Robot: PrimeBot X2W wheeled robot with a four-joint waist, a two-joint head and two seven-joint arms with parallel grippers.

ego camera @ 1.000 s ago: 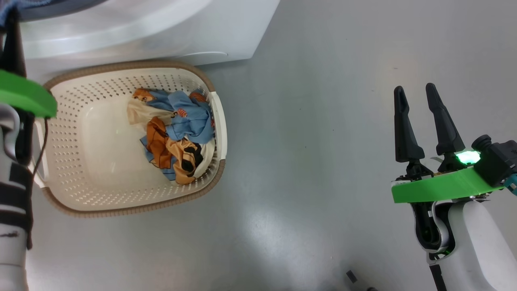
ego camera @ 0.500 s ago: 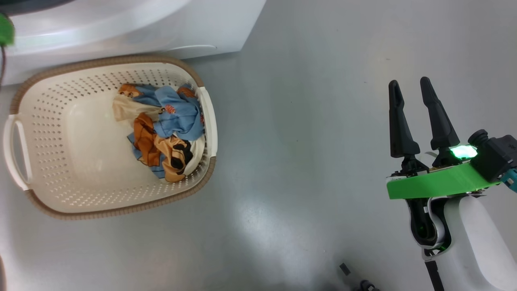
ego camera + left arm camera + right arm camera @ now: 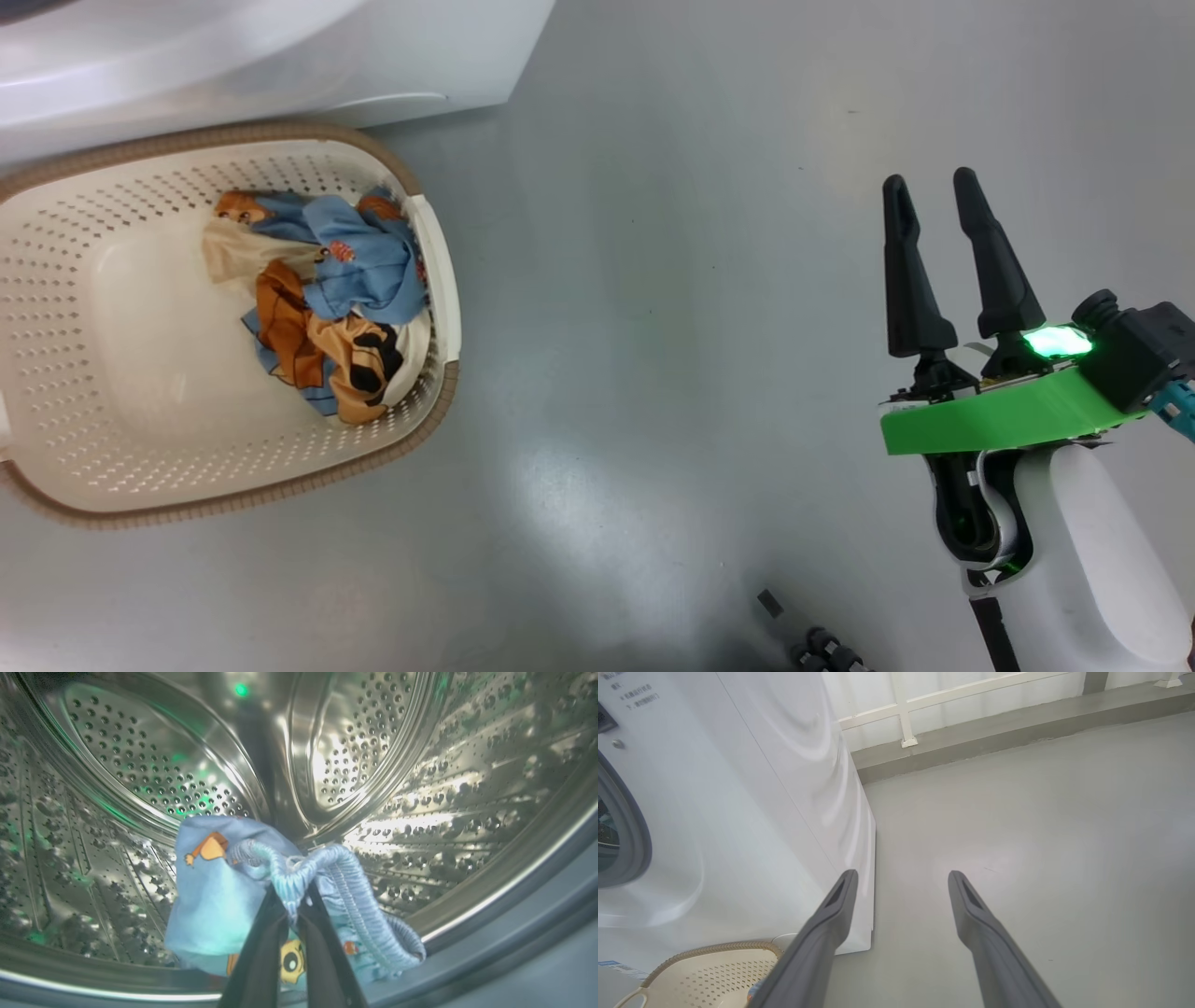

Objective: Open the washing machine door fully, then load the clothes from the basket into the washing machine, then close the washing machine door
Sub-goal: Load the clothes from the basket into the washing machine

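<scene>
My left gripper (image 3: 293,905) is shut on a light blue garment (image 3: 219,896) with orange prints, holding it by its ribbed band inside the steel drum (image 3: 154,774) of the washing machine (image 3: 280,65). The cream basket (image 3: 435,271) sits on the floor against the machine's white front, and in its right half lies a heap of blue, orange, black and cream clothes (image 3: 327,299). My right gripper (image 3: 931,187) hovers open over bare floor, far right of the basket, fingers (image 3: 831,914) apart with nothing between them. The washing machine door is out of view.
Grey floor (image 3: 653,327) stretches between the basket and my right arm. A white railing and a raised grey kerb (image 3: 971,742) run behind the machine's right side. Small dark parts (image 3: 822,649) lie at the bottom edge of the head view.
The head camera has swung, so basket and machine slid left in its picture. The left arm's green wrist part, at the left edge earlier, has left the head view. The right gripper stays open.
</scene>
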